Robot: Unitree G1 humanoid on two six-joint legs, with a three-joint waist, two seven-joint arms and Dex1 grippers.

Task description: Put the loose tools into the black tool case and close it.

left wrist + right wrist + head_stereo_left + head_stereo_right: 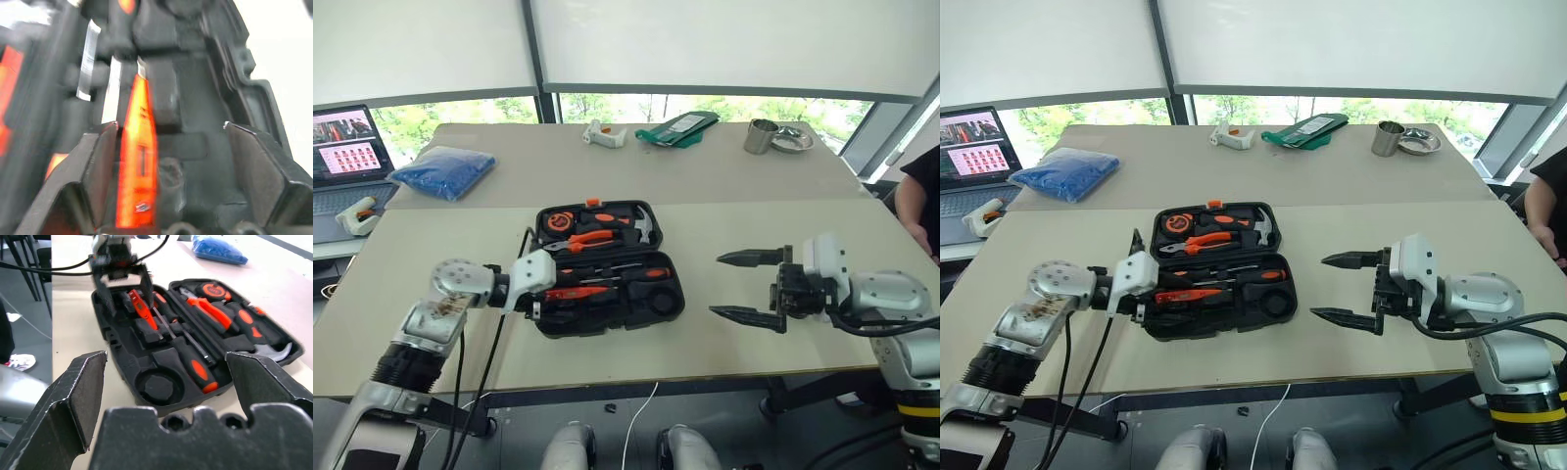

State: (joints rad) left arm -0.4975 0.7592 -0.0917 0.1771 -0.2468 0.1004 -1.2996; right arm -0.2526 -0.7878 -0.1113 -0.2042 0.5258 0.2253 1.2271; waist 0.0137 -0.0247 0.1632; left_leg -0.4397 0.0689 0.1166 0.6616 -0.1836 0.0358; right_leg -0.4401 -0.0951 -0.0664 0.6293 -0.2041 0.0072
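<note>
The black tool case (pixel 607 323) lies open in the middle of the table, lid half on the far side. Two black-and-orange screwdrivers (pixel 641 276) rest in its near half, and an orange utility knife (pixel 139 147) lies in a slot at the left end. My left gripper (pixel 548 284) hovers open over that end. The knife is close beside one finger (pixel 100 161), with nothing clamped. My right gripper (pixel 717 286) hangs open above bare table to the right of the case, fingers pointing at it. Pliers (pixel 587 240), a hammer (pixel 641 227) and a round tape measure (pixel 556 222) fill the lid half.
A blue bag (pixel 443 173) lies at the back left and a laptop (pixel 347 157) at the far left. A white object (pixel 604 134), a green pouch (pixel 677 128), a metal cup (pixel 760 136) and a dish (pixel 792 140) line the back. A person (pixel 920 191) is at the right edge.
</note>
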